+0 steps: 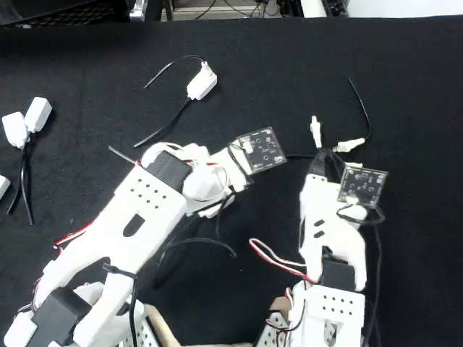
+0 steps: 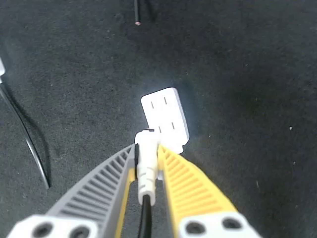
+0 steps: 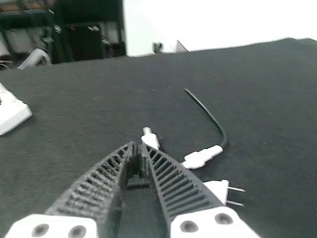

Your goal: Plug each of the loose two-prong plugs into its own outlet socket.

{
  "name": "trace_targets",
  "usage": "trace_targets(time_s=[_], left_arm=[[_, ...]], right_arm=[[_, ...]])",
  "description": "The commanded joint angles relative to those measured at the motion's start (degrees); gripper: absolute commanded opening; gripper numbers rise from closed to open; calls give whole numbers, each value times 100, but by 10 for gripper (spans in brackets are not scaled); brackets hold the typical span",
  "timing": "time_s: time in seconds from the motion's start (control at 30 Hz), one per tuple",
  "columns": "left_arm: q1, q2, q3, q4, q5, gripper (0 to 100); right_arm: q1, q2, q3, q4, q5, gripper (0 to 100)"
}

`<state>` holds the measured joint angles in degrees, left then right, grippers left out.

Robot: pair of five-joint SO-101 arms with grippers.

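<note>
The left gripper (image 2: 147, 148) has its jaws closed tight on a white plug (image 2: 147, 166). The grey finger (image 2: 106, 186) presses one side of the plug body and the yellow finger (image 2: 185, 183) the other side, with no gap to see. The plug points away from the wrist, and its black cord (image 2: 144, 218) goes back between the two fingers. The front end of the plug is well above the outlet socket (image 2: 166, 111), a flat white block with four thin slots on its face, which lies on the black table (image 2: 247, 64). The block is a little turned against the line of the plug. The prongs are not inside a slot.

The right gripper (image 3: 139, 148) has black ribbed fingers almost pressed together. They hold nothing, and a small white plug (image 3: 149, 137) is on the table just beyond the fingertips. Near this gripper lies a second plug (image 3: 202, 157) with a curved cord (image 3: 213, 116), and just beside one finger a third plug (image 3: 221, 191) with two bare prongs.

In the high view an outlet socket with a plug (image 1: 201, 85) in it lies well apart from both arms, and a pair of outlet sockets lies near the left side of the table
</note>
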<state>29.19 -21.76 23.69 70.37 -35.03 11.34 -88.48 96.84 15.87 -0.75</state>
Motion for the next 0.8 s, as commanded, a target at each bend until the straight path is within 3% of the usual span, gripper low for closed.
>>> trace_targets(time_s=[0.0, 0.2, 0.3, 0.63, 0.77], left_arm=[[-136, -26, -365, -378, 1336, 29], [-813, -26, -242, -888, 3710, 29], [-1314, -97, -154, -905, 4431, 29], [-4180, -97, 338, -88, 4870, 29], [-4831, -97, 813, -70, 4879, 30]], right_arm=[[132, 22, -145, 53, -53, 12], [158, 22, -136, 62, -44, 12], [123, 22, -136, 70, -26, 12], [-1855, 31, -374, 932, 905, 12], [-2207, 31, -435, 1143, 1116, 12]])
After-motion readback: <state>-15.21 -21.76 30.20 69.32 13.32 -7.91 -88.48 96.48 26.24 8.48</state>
